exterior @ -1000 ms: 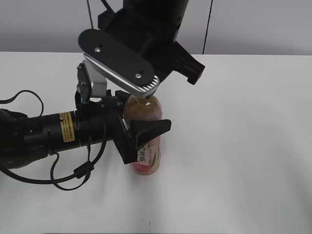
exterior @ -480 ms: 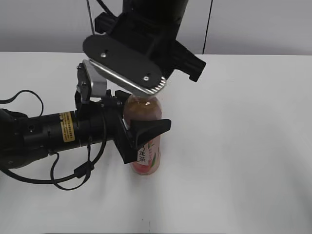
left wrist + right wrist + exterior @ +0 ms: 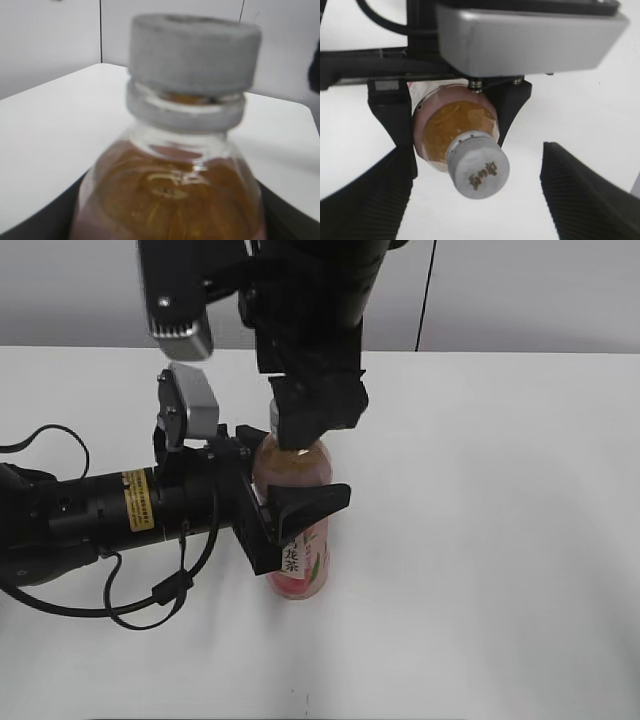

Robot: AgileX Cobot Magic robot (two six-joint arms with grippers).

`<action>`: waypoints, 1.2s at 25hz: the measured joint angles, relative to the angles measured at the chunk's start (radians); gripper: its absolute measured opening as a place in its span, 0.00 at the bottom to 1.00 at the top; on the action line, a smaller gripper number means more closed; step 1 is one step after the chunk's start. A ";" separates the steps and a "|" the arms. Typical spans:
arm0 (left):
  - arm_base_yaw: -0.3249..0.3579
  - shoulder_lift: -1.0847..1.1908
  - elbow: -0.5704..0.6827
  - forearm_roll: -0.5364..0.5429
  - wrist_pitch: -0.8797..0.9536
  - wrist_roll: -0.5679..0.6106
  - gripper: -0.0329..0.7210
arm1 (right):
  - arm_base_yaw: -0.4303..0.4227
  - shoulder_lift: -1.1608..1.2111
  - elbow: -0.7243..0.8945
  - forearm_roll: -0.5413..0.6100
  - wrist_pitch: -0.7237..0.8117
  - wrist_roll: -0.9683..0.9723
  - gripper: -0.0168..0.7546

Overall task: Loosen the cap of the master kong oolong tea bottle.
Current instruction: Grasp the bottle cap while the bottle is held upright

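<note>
The master kong oolong tea bottle (image 3: 300, 575) stands upright on the white table (image 3: 500, 540). My left gripper (image 3: 300, 512) comes in from the left and is shut on the bottle's body below the shoulder. In the left wrist view the white cap (image 3: 195, 50) sits on the neck above the amber tea (image 3: 170, 190). My right gripper (image 3: 310, 425) hangs straight above the bottle and hides the cap in the exterior view. In the right wrist view its black fingers (image 3: 477, 197) are wide open on either side of the cap (image 3: 477, 170), not touching it; the bottle (image 3: 455, 125) shows below.
The left arm's black body and cables (image 3: 90, 520) lie across the table's left side. A grey wall (image 3: 520, 290) rises behind the table's far edge. Bare table spreads to the right of the bottle and in front of it.
The right wrist has turned above the bottle: its silver camera bracket swung from over the bottle to the upper left. The bottle and the left arm have not moved.
</note>
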State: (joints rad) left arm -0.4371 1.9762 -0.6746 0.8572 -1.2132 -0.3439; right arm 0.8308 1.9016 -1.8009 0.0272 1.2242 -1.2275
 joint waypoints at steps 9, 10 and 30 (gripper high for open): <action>0.000 0.000 0.000 0.006 0.000 0.000 0.63 | 0.000 -0.023 0.000 -0.003 0.000 0.679 0.77; 0.000 0.000 0.000 0.006 0.000 0.000 0.63 | 0.000 -0.023 0.000 -0.003 0.000 0.752 0.77; 0.000 0.000 0.000 0.012 -0.001 0.000 0.63 | 0.000 0.006 -0.011 -0.011 0.000 1.425 0.63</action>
State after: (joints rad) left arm -0.4371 1.9762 -0.6746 0.8692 -1.2141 -0.3439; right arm 0.8308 1.9079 -1.8118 0.0165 1.2242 0.1975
